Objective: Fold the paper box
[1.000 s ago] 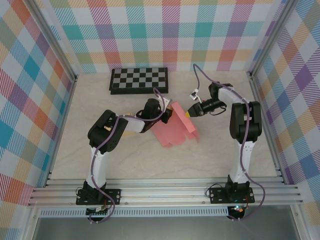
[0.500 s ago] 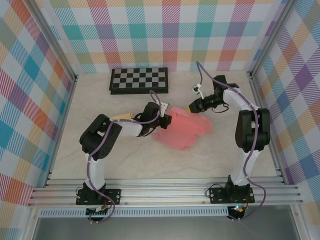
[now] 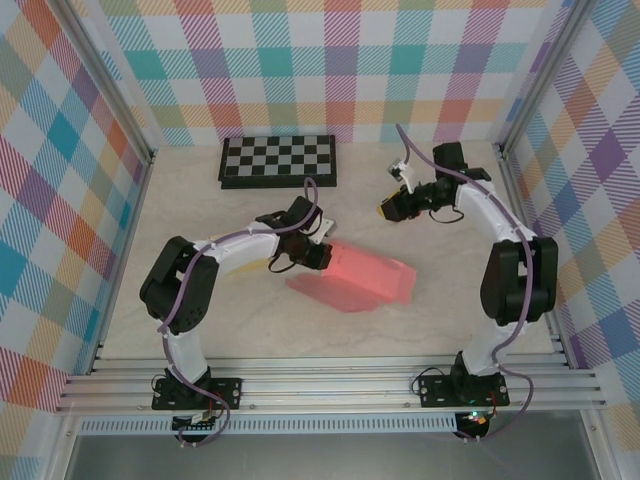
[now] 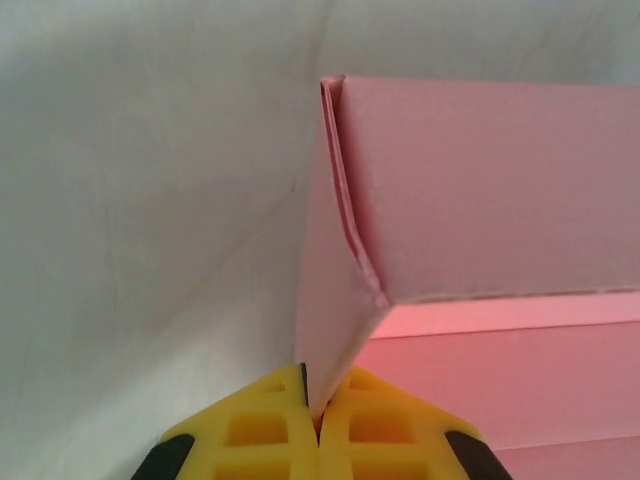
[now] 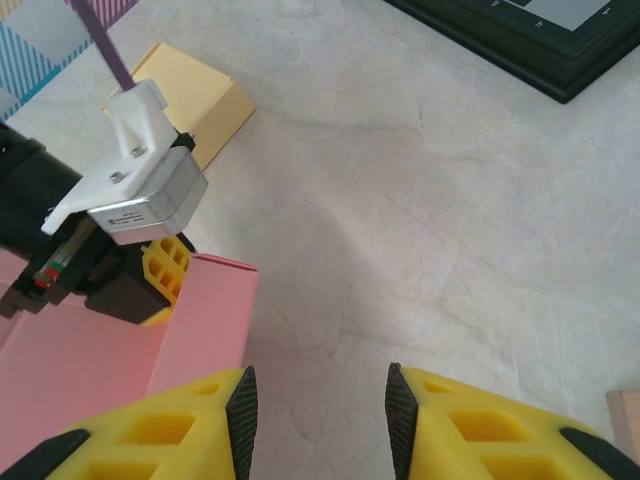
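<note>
Left gripper (image 4: 312,402) clamps a wall of the paper box (image 4: 480,190); right gripper (image 5: 318,410) hangs open nearby

Pale, marbled table top (image 3: 420,330) — bears a checkerboard (image 3: 278,160) flat near the back wall, a partly folded pink paper box (image 3: 355,280) mid-table, a small yellow block (image 5: 195,100) near its left end.

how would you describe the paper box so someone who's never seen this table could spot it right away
Find the black-and-white chessboard at the far side of the pale table. Nearer the arms and a little to its right lies the paper box, its left edge pinched in the left gripper. It is the one pink thing lying there, low and long.
</note>
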